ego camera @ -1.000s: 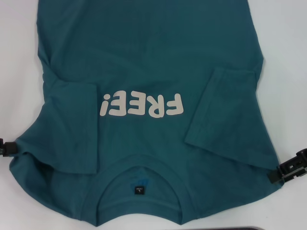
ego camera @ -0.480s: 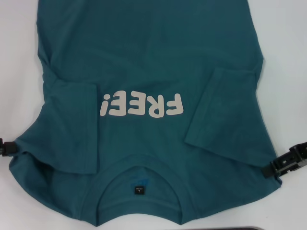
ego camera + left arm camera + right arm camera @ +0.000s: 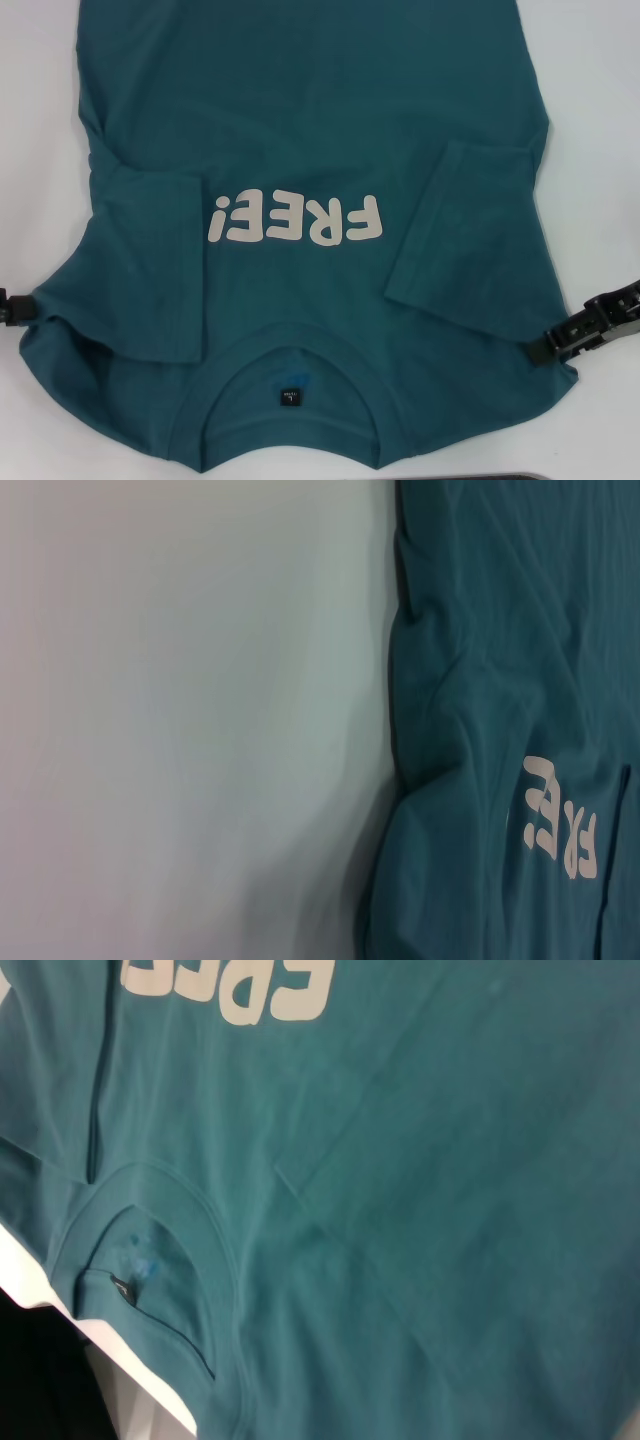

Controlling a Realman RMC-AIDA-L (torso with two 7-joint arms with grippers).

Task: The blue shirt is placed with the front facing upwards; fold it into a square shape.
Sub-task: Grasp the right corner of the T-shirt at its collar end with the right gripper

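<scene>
The blue shirt lies flat, front up, on the white table, its collar nearest me. Its pale letters read upside down from here, and a small dark neck label shows inside the collar. Both short sleeves, the left and the right, are folded inward onto the chest. My left gripper sits at the shirt's left shoulder edge, mostly out of frame. My right gripper reaches onto the right shoulder edge. The shirt fills one side of the left wrist view, and the shirt fills most of the right wrist view.
White table shows on both sides of the shirt, and the table takes up most of the left wrist view. A dark curved edge shows at the very near side, below the collar.
My right gripper has moved left, inward, drawing the shirt's right shoulder edge in a little. The left gripper and the rest of the shirt have not moved.
</scene>
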